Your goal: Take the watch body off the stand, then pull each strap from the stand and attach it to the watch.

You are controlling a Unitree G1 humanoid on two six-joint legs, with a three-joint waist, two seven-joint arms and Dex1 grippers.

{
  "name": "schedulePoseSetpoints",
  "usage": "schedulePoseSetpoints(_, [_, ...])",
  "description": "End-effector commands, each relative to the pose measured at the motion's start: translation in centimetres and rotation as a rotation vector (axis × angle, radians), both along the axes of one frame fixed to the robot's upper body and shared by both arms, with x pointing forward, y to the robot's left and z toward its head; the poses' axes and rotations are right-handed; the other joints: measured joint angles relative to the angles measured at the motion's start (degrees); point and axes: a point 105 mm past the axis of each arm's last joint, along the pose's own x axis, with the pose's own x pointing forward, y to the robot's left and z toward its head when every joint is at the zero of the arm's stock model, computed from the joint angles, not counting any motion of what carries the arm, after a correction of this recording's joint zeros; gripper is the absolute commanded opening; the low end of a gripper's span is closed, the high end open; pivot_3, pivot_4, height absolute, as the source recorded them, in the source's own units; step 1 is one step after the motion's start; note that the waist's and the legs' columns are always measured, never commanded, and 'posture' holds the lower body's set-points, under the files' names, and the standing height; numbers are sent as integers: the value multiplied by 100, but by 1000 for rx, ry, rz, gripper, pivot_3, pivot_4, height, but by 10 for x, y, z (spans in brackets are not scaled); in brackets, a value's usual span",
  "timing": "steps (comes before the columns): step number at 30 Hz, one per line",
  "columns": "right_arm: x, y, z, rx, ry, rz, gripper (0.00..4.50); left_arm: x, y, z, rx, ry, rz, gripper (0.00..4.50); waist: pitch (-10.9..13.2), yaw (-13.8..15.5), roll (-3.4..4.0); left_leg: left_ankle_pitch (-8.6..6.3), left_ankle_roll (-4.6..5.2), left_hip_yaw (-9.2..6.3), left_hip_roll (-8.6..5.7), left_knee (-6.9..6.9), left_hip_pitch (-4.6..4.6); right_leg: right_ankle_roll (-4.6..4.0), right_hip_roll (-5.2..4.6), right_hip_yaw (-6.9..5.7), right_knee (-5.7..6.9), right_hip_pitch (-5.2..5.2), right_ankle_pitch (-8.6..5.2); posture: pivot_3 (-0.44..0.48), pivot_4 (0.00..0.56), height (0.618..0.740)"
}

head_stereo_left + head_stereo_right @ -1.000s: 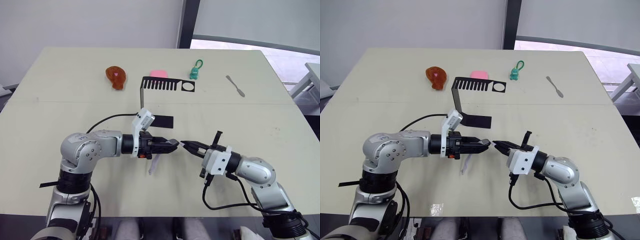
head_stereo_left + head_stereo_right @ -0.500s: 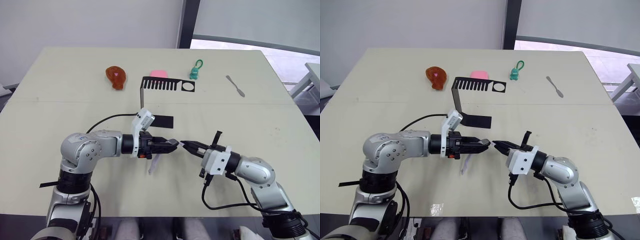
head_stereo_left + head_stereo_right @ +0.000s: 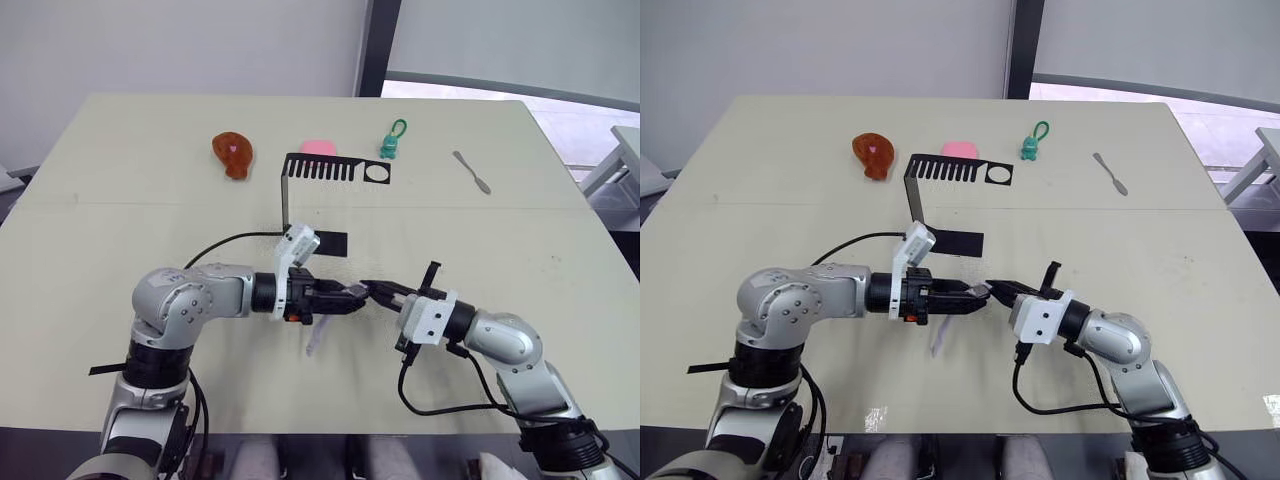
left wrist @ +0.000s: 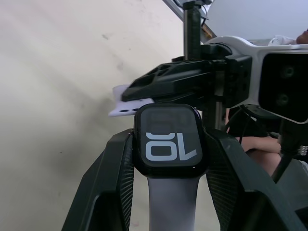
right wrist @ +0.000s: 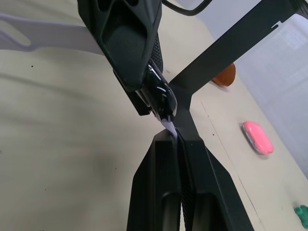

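**Second strap meeting the watch**

Above the table's near middle, the left gripper [image 4: 168, 159] clamps the watch [image 4: 170, 143] by its sides, one strap [image 3: 313, 338] already hanging from it. The right gripper [image 5: 169, 137], fingers pinched flat on the other strap [image 5: 168, 126], brings its tip to the case's free end. Best kept level with the slot and slid in squarely. The stand [image 3: 318, 172] sits bare behind.

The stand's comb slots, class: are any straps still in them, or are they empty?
Empty. The stand shows bare slots. One strap hangs from the watch body in the left pincer; the right pincer pinches the other strap.
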Motion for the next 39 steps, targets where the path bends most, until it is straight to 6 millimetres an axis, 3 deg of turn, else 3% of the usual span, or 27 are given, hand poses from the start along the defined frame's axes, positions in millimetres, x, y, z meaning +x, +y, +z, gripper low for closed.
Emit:
schedulePoseSetpoints(1, [-13, 24, 27, 74, -109, 102, 0, -17, -18, 1, -16, 8, -116, 1607, 0, 1, 0, 1, -1, 0, 0, 0, 0, 0, 0, 0, 0, 0, 0, 0, 150, 740])
schedulePoseSetpoints(12, [-11, 12, 26, 56, -107, 68, 0, -11, -8, 1, -14, -18, -72, 1607, 0, 3, 0, 1, -1, 0, 0, -1, 0, 0, 0, 0, -1, 0, 0, 0, 150, 740])
schedulePoseSetpoints(19, [-5, -24, 34, 42, -107, -19, 0, -9, 27, 22, -124, -141, -83, 1607, 1, 2, 2, 1, -4, 0, 1, -3, 0, 0, 0, 0, -3, -1, 0, 0, 150, 740])
schedulePoseSetpoints(26, [-23, -49, 44, 62, -76, -11, 0, -11, 44, 22, -147, -145, -118, 1607, 2, 16, 1, 0, -1, -1, -2, -7, -1, 0, -3, -1, -12, 3, 0, 0, 150, 740])
schedulePoseSetpoints(32, [-41, -55, 49, 93, -45, 21, 0, -14, 47, 19, -164, -129, -126, 1607, 3, 0, -2, 0, 0, -2, 1, -6, 1, 0, -2, -1, -11, 6, 0, 0, 150, 740])
schedulePoseSetpoints(39, [-51, -47, 46, 109, -21, 59, 0, -6, 47, 9, -122, -83, -71, 1607, 3, 11, -2, 0, 0, -1, 2, -6, 1, 0, -1, 0, -12, 5, 0, 0, 150, 740])
